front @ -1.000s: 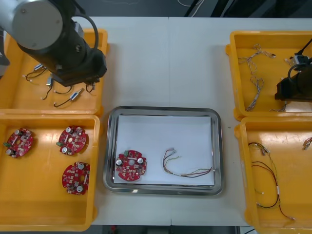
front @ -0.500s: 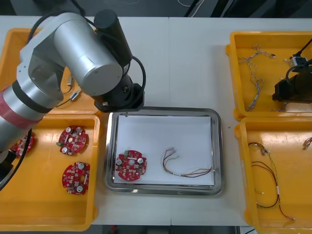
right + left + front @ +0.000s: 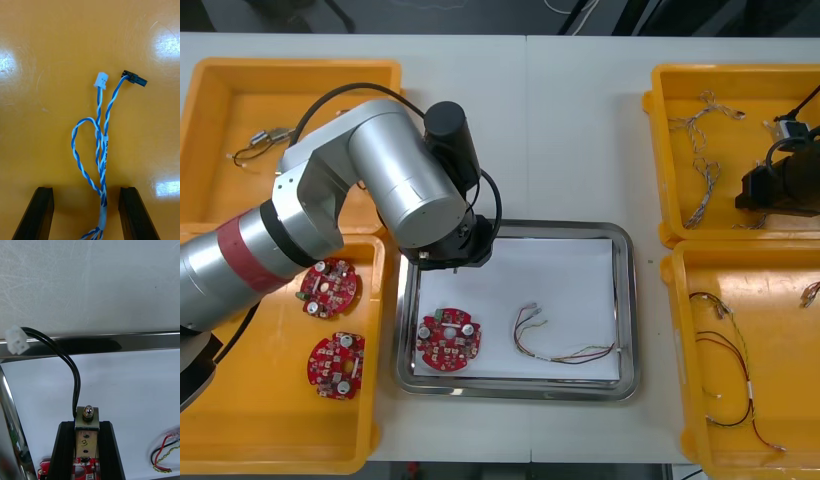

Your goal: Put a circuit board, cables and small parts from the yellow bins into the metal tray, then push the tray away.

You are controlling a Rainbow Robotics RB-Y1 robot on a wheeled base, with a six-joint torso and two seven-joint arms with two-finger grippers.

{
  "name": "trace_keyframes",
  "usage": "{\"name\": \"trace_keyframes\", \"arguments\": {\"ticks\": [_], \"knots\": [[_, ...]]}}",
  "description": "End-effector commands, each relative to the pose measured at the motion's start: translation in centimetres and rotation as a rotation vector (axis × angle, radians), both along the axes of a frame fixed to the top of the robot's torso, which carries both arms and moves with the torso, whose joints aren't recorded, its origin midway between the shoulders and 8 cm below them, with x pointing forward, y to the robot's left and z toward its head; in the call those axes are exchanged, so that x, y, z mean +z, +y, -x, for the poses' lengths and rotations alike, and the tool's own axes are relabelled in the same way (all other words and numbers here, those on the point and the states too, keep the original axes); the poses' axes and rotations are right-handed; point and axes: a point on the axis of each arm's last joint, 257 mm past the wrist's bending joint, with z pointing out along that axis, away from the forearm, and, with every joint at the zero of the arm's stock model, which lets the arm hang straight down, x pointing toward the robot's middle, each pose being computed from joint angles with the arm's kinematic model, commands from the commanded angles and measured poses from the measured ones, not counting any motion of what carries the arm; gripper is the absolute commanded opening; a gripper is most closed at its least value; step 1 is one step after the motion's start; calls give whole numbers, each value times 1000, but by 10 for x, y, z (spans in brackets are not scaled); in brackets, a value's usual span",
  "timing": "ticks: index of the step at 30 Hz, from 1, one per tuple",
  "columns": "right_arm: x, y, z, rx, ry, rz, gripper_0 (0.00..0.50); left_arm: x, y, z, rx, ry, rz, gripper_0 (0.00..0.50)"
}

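Placement: my left gripper (image 3: 87, 423), clamped on a small metal part (image 3: 87, 413), hangs over the far-left corner of the metal tray (image 3: 628, 300), needing lowering and release next; right gripper (image 3: 86, 189), fingers spread, over far-right yellow bin (image 3: 750, 90).

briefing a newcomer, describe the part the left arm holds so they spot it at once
Find the metal tray mid-table; over its far left corner hangs the left gripper. Clamped in it is a small metal part trailing a black cable with a white plug, unlike the red board and red and yellow cable lying in the tray.
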Motion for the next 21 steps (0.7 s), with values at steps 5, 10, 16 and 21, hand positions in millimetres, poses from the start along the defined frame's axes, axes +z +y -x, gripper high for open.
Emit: {"name": "trace_keyframes", "arguments": {"ticks": [5,10,16,21], "knots": [[-27,-10,20,-12,44,-8,398,-25,-9,12,26,14,12,0],[-27,-8,19,12,44,7,0,-32,-5,14,18,10,-14,0],[-25,-7,18,31,37,23,0,-37,2,14,27,11,-21,0],[-5,0,12,74,14,56,0,-40,5,13,31,6,-20,0]]}}
